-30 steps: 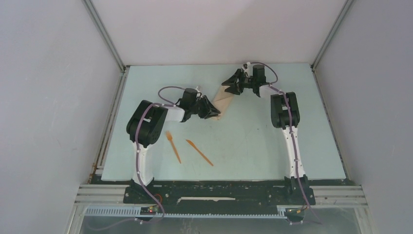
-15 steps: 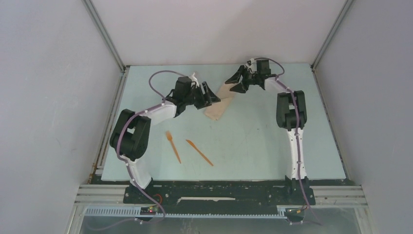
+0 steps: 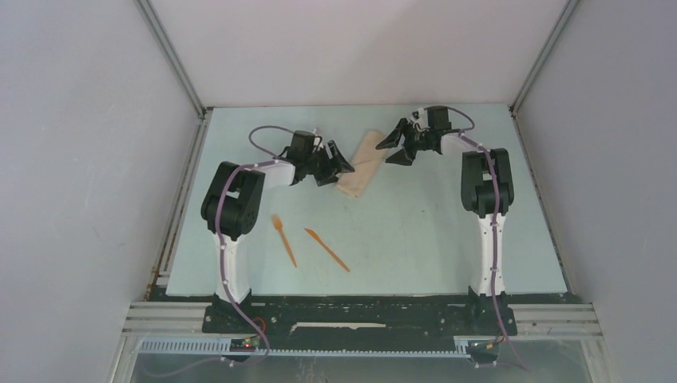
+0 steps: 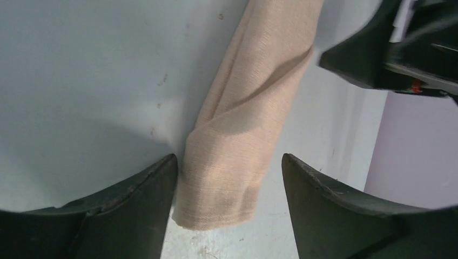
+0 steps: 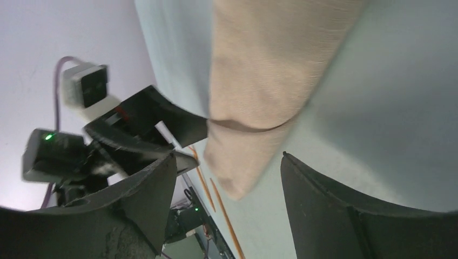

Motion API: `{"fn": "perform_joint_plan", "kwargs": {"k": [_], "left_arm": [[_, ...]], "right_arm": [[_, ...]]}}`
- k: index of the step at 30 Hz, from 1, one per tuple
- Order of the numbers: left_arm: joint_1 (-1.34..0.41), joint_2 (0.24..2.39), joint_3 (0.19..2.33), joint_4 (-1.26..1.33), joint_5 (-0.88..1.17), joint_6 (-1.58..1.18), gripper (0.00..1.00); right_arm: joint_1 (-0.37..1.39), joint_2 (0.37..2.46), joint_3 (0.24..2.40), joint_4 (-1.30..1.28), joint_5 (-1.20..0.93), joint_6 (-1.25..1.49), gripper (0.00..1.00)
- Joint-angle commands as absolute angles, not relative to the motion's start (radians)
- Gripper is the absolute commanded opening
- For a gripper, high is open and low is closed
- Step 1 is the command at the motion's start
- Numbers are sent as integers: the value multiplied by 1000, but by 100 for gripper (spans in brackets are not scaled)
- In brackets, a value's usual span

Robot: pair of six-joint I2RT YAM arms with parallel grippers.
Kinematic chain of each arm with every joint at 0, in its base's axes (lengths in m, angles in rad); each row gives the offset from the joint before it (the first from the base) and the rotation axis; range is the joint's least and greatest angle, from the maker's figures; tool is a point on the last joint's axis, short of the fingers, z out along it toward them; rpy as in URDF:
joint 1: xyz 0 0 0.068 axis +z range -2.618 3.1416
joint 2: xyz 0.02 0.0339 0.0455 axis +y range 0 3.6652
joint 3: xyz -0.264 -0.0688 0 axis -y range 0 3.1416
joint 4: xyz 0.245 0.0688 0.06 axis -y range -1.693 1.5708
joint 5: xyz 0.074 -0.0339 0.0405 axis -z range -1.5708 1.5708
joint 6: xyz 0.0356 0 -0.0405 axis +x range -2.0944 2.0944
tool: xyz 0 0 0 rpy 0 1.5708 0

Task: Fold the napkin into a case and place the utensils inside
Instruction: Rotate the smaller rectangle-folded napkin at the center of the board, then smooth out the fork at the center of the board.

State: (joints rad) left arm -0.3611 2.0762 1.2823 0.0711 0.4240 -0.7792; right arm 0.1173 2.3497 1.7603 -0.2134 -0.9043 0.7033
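Beige cloth, folded into the narrow case [image 3: 361, 162], lies at the far middle of the table [image 3: 447, 231], its long axis slanting from near-left to far-right. The left gripper [image 3: 335, 169] sits at the near end, jaws spread wide either side of the cloth and gripping nothing. The right gripper [image 3: 391, 152] hangs just off the far end, equally spread and empty. The 2 orange utensils, fork [image 3: 284, 239] and knife [image 3: 326, 249], lie well apart from the case towards the arm bases, slanting the opposite way. They are nearer the left arm [image 3: 231, 203], so I'd judge it the likelier one to fetch them. Nothing lies between them and the case, and no table edge crowds them.
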Motion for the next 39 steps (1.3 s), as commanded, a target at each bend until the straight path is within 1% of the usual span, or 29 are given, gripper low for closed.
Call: {"fn": "perform_joint_plan", "kwargs": {"k": [1, 5, 9, 14, 17, 20, 24, 27, 29, 32, 33, 35, 36, 37, 38, 39], "left_arm": [[-391, 2024, 1240, 100, 415, -791, 76], [-437, 1979, 1143, 205, 408, -858, 72], [-527, 1964, 1097, 287, 378, -933, 70], [-631, 2005, 1139, 332, 332, -983, 71], [-646, 2041, 1194, 340, 348, -1005, 74], [-645, 2031, 1215, 340, 347, -986, 77], [-645, 1959, 1189, 297, 341, -936, 79], [-635, 1836, 1095, 262, 320, -877, 81], [-608, 1750, 1026, 253, 336, -844, 83], [-539, 1648, 964, 247, 376, -821, 83], [-515, 1634, 956, 256, 382, -817, 79], [-469, 1646, 971, 288, 409, -812, 68], [-447, 1676, 1000, 298, 428, -817, 62], [-428, 1714, 1037, 310, 455, -828, 55], [-409, 1758, 1078, 320, 484, -845, 48], [-395, 1801, 1113, 336, 493, -863, 43]], "right_arm": [[141, 2416, 1821, -260, -858, 654, 78], [169, 2497, 1955, -354, -816, 612, 78], [200, 2566, 2093, -404, -805, 585, 77], [248, 2640, 2258, -485, -822, 533, 77], [271, 2643, 2270, -468, -868, 520, 77], [280, 2645, 2292, -479, -906, 498, 77], [266, 2609, 2337, -558, -858, 448, 78], [243, 2541, 2360, -701, -740, 383, 79], [230, 2474, 2334, -753, -659, 353, 80], [211, 2349, 2226, -741, -650, 340, 81], [203, 2316, 2180, -721, -670, 349, 81], [187, 2246, 2043, -623, -753, 408, 80], [182, 2212, 1946, -542, -810, 455, 79], [181, 2179, 1845, -437, -890, 514, 78], [184, 2150, 1746, -326, -939, 569, 75], [185, 2122, 1617, -207, -978, 636, 69]]}}
